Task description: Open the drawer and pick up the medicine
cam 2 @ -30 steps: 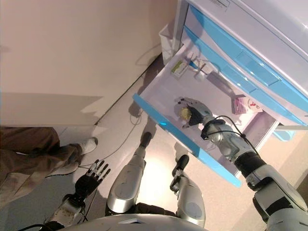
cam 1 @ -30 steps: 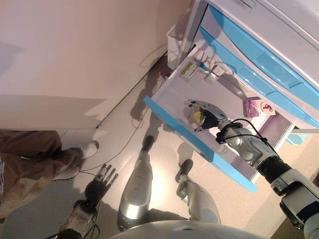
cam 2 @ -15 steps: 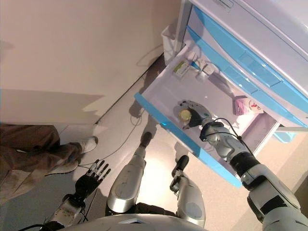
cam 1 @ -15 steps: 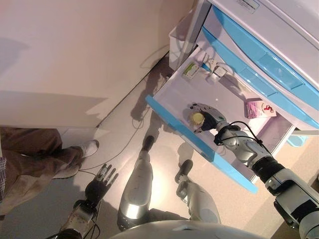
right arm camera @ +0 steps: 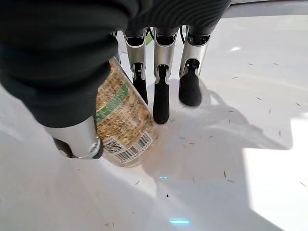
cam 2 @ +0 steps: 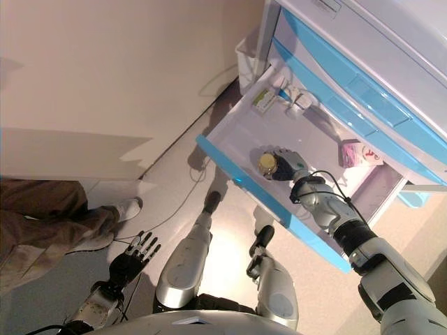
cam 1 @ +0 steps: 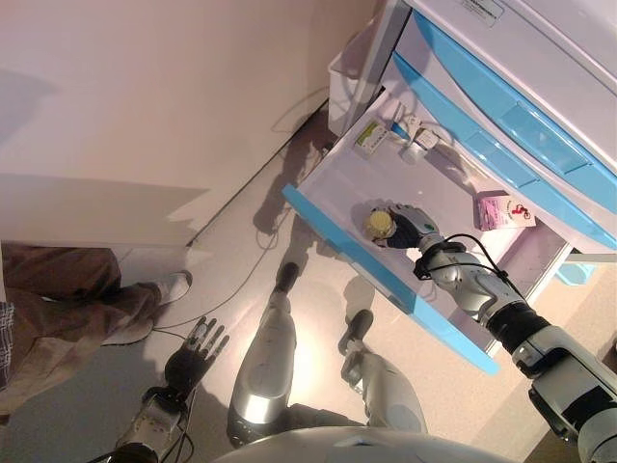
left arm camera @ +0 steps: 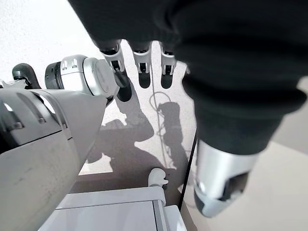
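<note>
The white drawer with a blue front (cam 1: 357, 262) stands pulled out of the cabinet. My right hand (cam 1: 412, 228) is inside it, shut on the medicine bottle (cam 1: 379, 223), whose yellow cap points up. In the right wrist view the bottle (right arm camera: 120, 120), with its brown and green label, sits between the thumb and the fingers (right arm camera: 161, 72), its base on or just above the drawer's floor. My left hand (cam 1: 194, 351) hangs low at the lower left, fingers straight and empty; it also shows in the left wrist view (left arm camera: 140, 57).
A pink box (cam 1: 501, 209) lies at the drawer's back right. A green-and-white box (cam 1: 368, 138) and small white items (cam 1: 416, 141) lie at its back left. Closed blue drawers (cam 1: 511, 121) are above. A person's legs and a white shoe (cam 1: 170, 287) are at the left.
My right hand's fingers have closed from spread over the bottle to curled round it. The bottle has turned so that its yellow cap shows more fully. The left hand has not moved.
</note>
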